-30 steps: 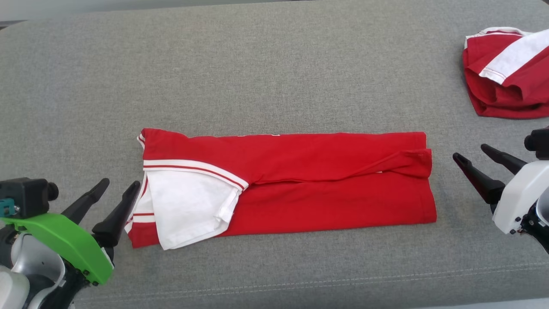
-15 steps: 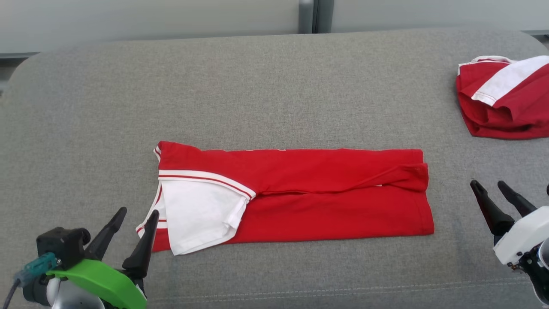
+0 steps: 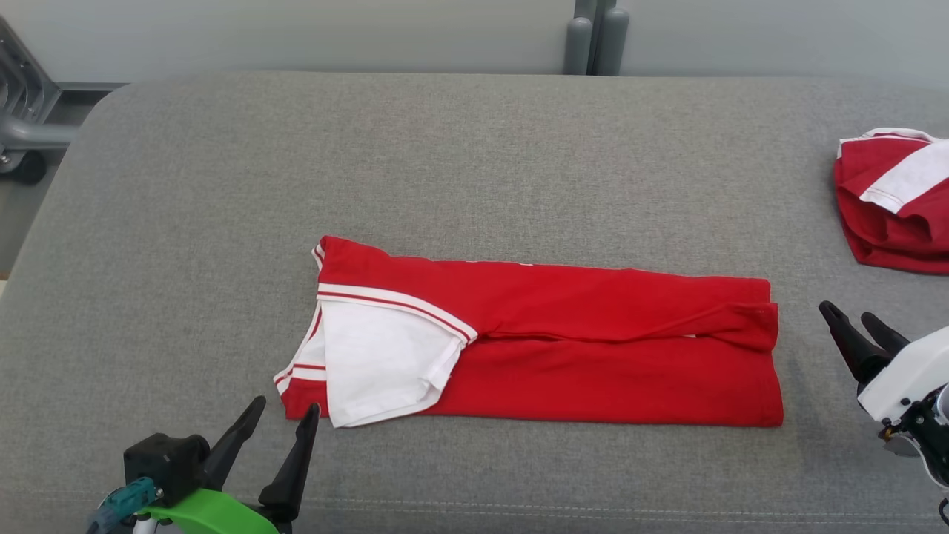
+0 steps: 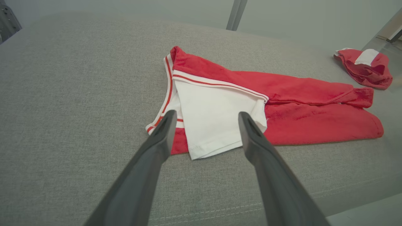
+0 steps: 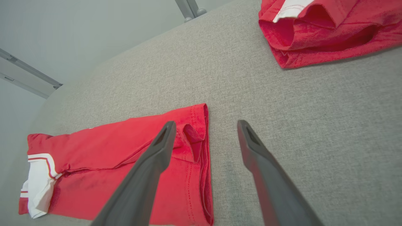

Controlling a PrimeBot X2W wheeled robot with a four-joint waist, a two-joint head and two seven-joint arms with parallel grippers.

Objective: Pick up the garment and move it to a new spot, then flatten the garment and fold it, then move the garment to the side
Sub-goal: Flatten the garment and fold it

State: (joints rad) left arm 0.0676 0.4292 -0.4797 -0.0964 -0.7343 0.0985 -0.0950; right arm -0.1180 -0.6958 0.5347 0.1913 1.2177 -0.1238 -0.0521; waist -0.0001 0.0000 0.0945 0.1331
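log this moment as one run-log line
garment: folded long red strip, flat on grey cushion | left gripper: open, near white sleeve | right gripper: open, apart from hem | second garment: far right

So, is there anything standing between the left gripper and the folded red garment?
Nothing visible does. The open left gripper is right beside the garment at its white-sleeve end, above the grey cushion.

The right claw (image 5: pixel 205 123) is spread wide and empty above the grey fabric surface (image 5: pixel 298 125). Its left finger crosses the hemmed end of the folded red garment (image 5: pixel 125 150), whose white sleeve (image 5: pixel 37 179) lies at the left end. A second red-and-white garment (image 5: pixel 314 34) sits bunched farther off, right.
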